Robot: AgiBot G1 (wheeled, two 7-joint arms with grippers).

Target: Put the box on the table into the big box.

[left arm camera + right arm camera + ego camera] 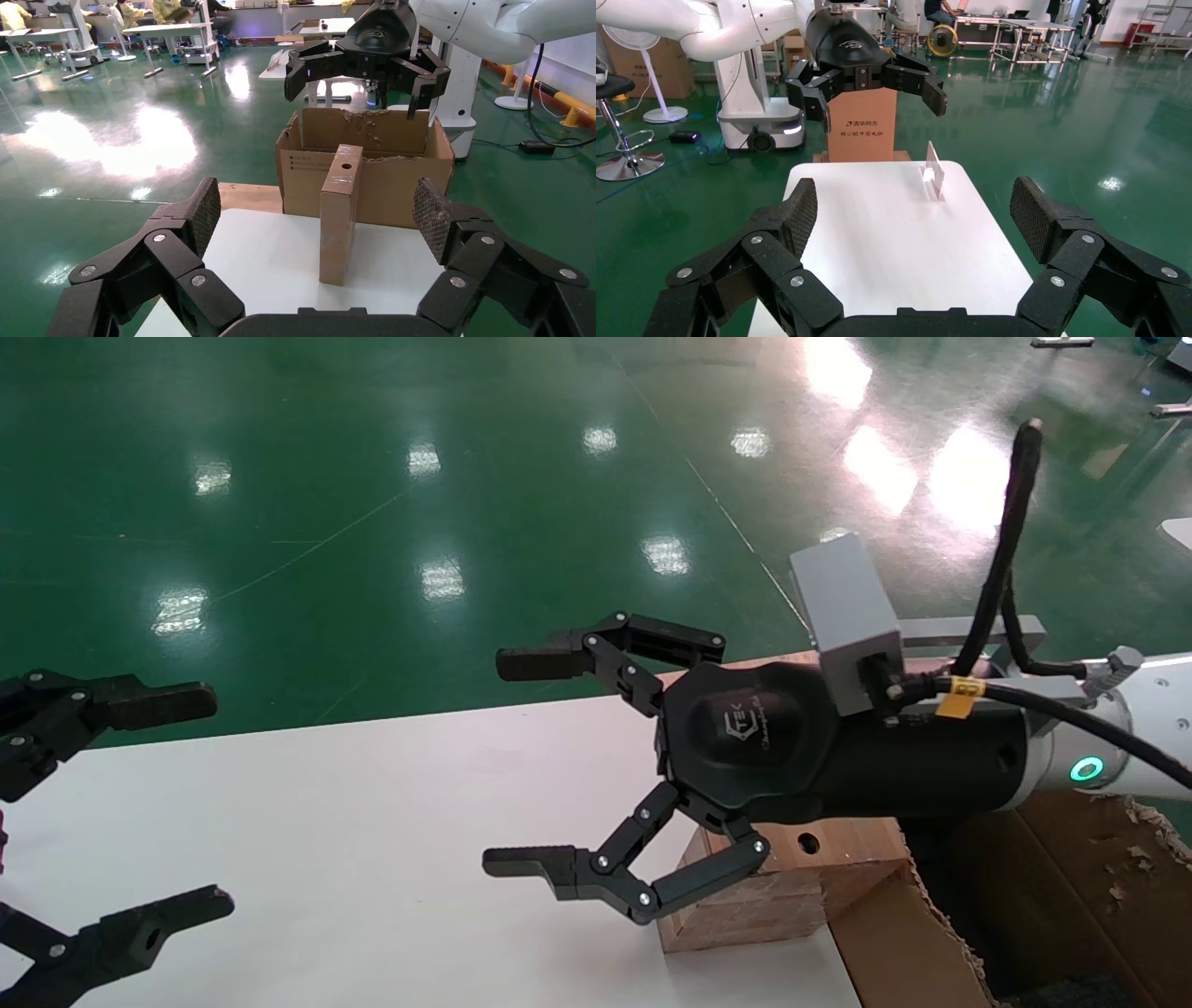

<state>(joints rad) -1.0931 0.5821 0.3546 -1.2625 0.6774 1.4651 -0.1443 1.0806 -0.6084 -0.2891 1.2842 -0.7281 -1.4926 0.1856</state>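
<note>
Head view, near edge first: left gripper hangs over the table's left side, jaws spread wide, nothing between them. Right gripper is further in, above the table's right part, body pointing left, jaws also wide apart and empty. Just beneath and behind its lower finger stands the box, on edge at the table's right edge, face w/ round hole turned up toward the cam, layered side facing front. Box looks to sit just beside or against the big box; can't tell if they touch. Big box is off the table's right side, ragged flap edges, dark interior.

Left wrist view: left gripper's mesh-faced fingers frame the box, upright on the white top, well apart from both pads. Behind it the big box, small print on its near wall, w/ right gripper hovering above it. Beyond, green floor.
</note>
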